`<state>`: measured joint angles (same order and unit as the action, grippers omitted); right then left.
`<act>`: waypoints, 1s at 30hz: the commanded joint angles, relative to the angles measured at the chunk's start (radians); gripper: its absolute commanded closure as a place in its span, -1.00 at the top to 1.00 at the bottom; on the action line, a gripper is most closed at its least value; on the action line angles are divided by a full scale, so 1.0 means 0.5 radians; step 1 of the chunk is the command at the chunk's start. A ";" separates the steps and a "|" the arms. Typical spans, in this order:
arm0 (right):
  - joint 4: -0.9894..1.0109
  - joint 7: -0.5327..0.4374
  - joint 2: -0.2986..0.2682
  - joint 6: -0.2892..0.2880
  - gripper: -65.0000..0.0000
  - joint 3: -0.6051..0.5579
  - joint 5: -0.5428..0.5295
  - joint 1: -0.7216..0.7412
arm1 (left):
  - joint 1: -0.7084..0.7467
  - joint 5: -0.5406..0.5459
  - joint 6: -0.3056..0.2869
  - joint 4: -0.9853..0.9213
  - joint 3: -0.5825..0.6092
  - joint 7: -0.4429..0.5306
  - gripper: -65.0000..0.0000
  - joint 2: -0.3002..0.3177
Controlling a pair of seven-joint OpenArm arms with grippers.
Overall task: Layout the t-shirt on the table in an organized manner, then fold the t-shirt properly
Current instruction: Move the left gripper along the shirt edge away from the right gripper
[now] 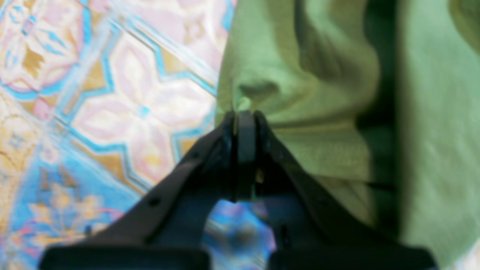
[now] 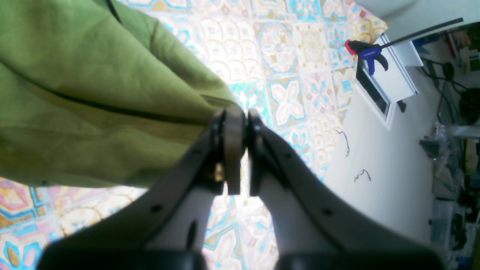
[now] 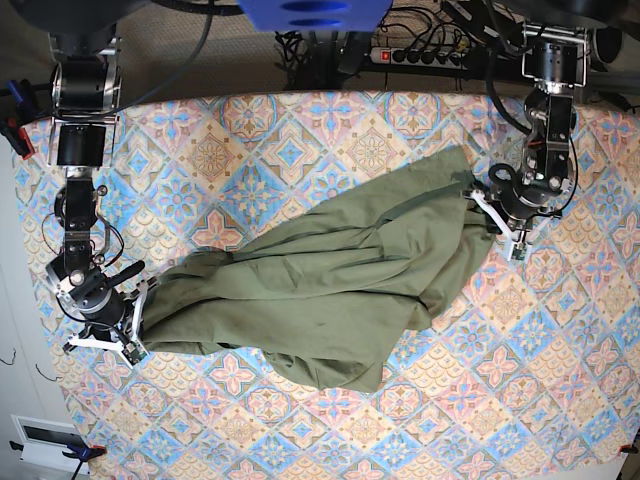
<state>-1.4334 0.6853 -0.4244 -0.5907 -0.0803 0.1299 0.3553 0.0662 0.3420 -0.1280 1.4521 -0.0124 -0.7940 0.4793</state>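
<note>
Garment: the soft, wrinkled olive-green cotton t-shirt (image 3: 320, 290) lies in a loose, crumpled diagonal band across the middle of the table, stretched between the two grippers; deep folds run along its length and a rounded lobe sags toward the near edge.
Surface: the rectangular table (image 3: 300, 130) is covered with a smooth printed cloth of pink, blue and cream floral diamond tiles, flat where bare.
Left gripper (image 1: 245, 112): black, wedge-shaped plastic fingers pressed together at the tips, pinching a small puckered bunch of the green fabric at the shirt's edge; in the base view it sits at the shirt's upper right end.
Right gripper (image 2: 240, 112): matching black tapered fingers drawn together on a hemmed corner of the green fabric, which drapes away to one side in broad, smooth folds; in the base view it sits at the shirt's lower left end.
Table clamp: a blue-and-red bar clamp (image 2: 365, 50) with a thin black rod grips the table's far corner in the right wrist view.
</note>
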 commanded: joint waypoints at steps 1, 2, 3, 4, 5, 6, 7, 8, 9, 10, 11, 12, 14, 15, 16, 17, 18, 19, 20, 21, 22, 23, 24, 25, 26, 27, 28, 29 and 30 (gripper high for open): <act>-0.035 -0.031 -0.030 0.020 -0.97 0.021 -0.004 0.061 | -0.085 -0.026 0.030 0.031 -0.096 0.015 -1.00 0.059; -0.029 -0.031 -0.030 0.020 -0.97 0.021 -0.004 0.061 | -0.125 -0.026 0.027 0.031 -0.149 0.009 -1.00 0.059; -0.029 -0.031 -0.030 0.020 -0.97 0.021 -0.004 0.061 | -0.168 -0.026 0.024 0.031 -0.192 0.006 -1.00 0.059; -0.029 -0.031 -0.030 0.020 -0.97 0.021 -0.004 0.061 | -0.211 -0.026 0.024 0.031 -0.207 0.006 -1.00 0.065; -0.032 -0.031 -0.030 0.020 -0.97 0.024 -0.004 0.061 | -0.251 -0.026 0.024 0.031 -0.213 0.009 -1.00 0.102; -0.035 -0.031 -0.030 0.020 -0.97 0.024 -0.004 0.061 | -0.290 -0.026 0.024 0.034 -0.216 0.015 -1.00 0.148; -0.035 -0.031 -0.030 0.020 -0.97 0.024 -0.004 0.061 | -0.318 -0.026 0.024 0.034 -0.216 0.015 -1.00 0.169; -0.035 -0.031 -0.030 0.020 -0.97 0.024 -0.004 0.061 | -0.361 -0.026 0.024 0.034 -0.216 0.015 -1.00 0.181; -0.029 -0.031 -0.030 0.020 -0.97 0.024 -0.004 0.064 | -0.413 -0.026 0.024 0.034 -0.219 0.015 -1.00 0.188; -0.025 -0.034 -0.030 0.020 -0.97 0.024 -0.004 0.064 | -0.471 -0.026 0.024 0.031 -0.219 0.015 -1.00 0.194; -0.025 -0.037 -0.030 0.020 -0.97 0.024 -0.004 0.064 | -0.521 -0.026 0.024 0.025 -0.219 0.015 -1.00 0.221; -0.025 -0.037 -0.030 0.020 -0.97 0.024 -0.007 0.064 | -0.564 -0.029 0.027 0.016 -0.219 0.018 -1.00 0.246; -0.035 -0.037 -0.030 0.020 -0.97 0.024 -0.007 0.064 | -0.643 -0.032 0.027 -0.024 -0.219 0.025 -1.00 0.261; -0.038 -0.037 -0.030 0.020 -0.97 0.024 -0.007 0.061 | -0.695 -0.053 0.027 -0.055 -0.219 0.052 -1.00 0.261; -0.038 -0.034 -0.030 0.020 -0.97 0.024 -0.007 0.061 | -0.748 -0.096 0.027 -0.107 -0.216 0.095 -1.00 0.261; -0.038 -0.031 -0.030 0.020 -0.97 0.024 -0.007 0.061 | -0.803 -0.161 0.027 -0.187 -0.213 0.147 -1.00 0.261; -0.038 -0.031 -0.030 0.020 -0.97 0.024 -0.007 0.061 | -0.843 -0.219 0.027 -0.260 -0.213 0.190 -1.00 0.261; -0.038 -0.031 -0.030 0.020 -0.97 0.024 -0.007 0.061 | -0.883 -0.274 0.027 -0.328 -0.213 0.239 -1.00 0.261; -0.038 -0.031 -0.030 0.020 -0.97 0.024 -0.007 0.061 | -0.935 -0.336 0.027 -0.405 -0.213 0.298 -1.00 0.258; -0.038 -0.031 -0.030 0.020 -0.97 0.024 -0.007 0.061 | -0.972 -0.382 0.027 -0.466 -0.213 0.344 -1.00 0.249; -0.038 -0.031 -0.030 0.020 -0.97 0.024 -0.007 0.061 | -1.012 -0.428 0.027 -0.546 -0.213 0.387 -1.00 0.249; -0.038 -0.031 -0.030 0.020 -0.97 0.024 -0.007 0.061 | -1.045 -0.458 0.027 -0.616 -0.213 0.424 -1.00 0.246; -0.038 -0.031 -0.030 0.020 -0.97 0.024 -0.007 0.061 | -1.070 -0.480 0.027 -0.684 -0.213 0.457 -1.00 0.246; -0.038 -0.031 -0.030 0.020 -0.97 0.018 -0.007 0.061 | -1.097 -0.492 0.027 -0.745 -0.213 0.485 -1.00 0.243; -0.038 -0.031 -0.030 0.020 -0.97 0.015 -0.007 0.061 | -1.116 -0.492 0.030 -0.785 -0.213 0.503 -1.00 0.243; -0.038 -0.031 -0.030 0.020 -0.97 0.012 -0.007 0.061 | -1.128 -0.483 0.033 -0.816 -0.213 0.509 -1.00 0.243; -0.038 -0.031 -0.030 0.020 -0.97 0.009 -0.007 0.061 | -1.131 -0.483 0.033 -0.825 -0.213 0.512 -0.91 0.243; -0.038 -0.031 -0.030 0.020 -0.97 0.009 -0.007 0.061 | -1.131 -0.477 0.037 -0.825 -0.219 0.512 -0.78 0.243; -0.038 -0.031 -0.030 0.020 -0.97 0.006 -0.007 0.061 | -1.131 -0.477 0.040 -0.825 -0.219 0.516 -0.65 0.243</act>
<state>-1.4334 0.6853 -0.4240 -0.5938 -0.0834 0.1272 0.3546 -0.4652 0.1043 -0.1158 1.0241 -0.1135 -0.5678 0.5789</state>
